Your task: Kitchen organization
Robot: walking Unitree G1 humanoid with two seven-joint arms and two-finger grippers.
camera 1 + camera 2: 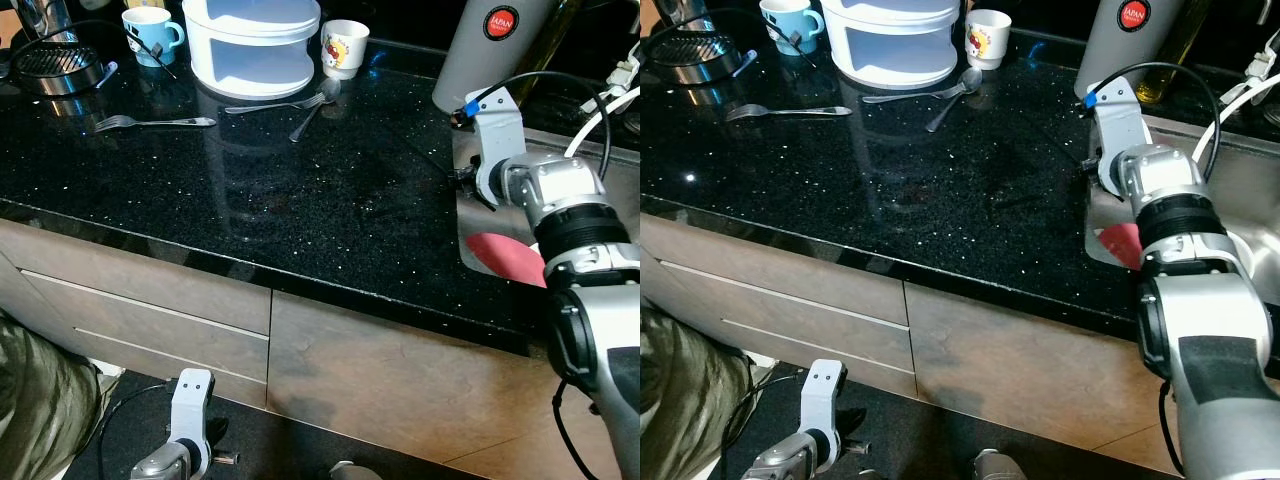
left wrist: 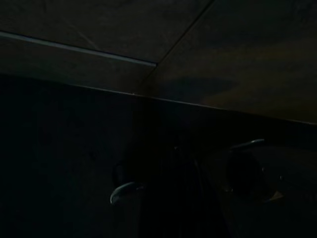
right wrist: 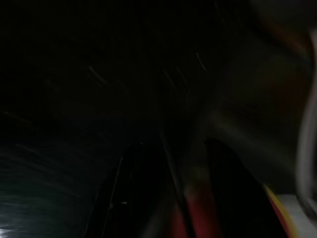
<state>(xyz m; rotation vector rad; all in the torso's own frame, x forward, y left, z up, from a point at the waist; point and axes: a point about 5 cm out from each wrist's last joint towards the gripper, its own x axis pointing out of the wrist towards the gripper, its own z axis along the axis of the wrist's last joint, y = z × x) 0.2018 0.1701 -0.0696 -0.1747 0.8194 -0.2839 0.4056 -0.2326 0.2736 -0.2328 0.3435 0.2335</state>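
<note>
Right arm (image 1: pixel 560 200) — over sink (image 1: pixel 480 255).

Two mugs (image 1: pixel 152 34) (image 1: pixel 343 47), two forks (image 1: pixel 155 123) (image 1: pixel 272 105), one spoon (image 1: pixel 315 108), one thermos (image 1: pixel 490 45).

Head views sharp, evenly lit; speckled glare on black countertop (image 1: pixel 300 190), reflections toward 12 o'clock. Left wrist view very dark, underexposed. Right wrist view dark, motion-blurred, streaked toward 3 o'clock.

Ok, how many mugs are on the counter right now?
2. A blue mug stands at the back left, beside the white tiered container. A white cartoon-print mug stands just right of that container. Others may be hidden behind the container or outside the picture.
</note>
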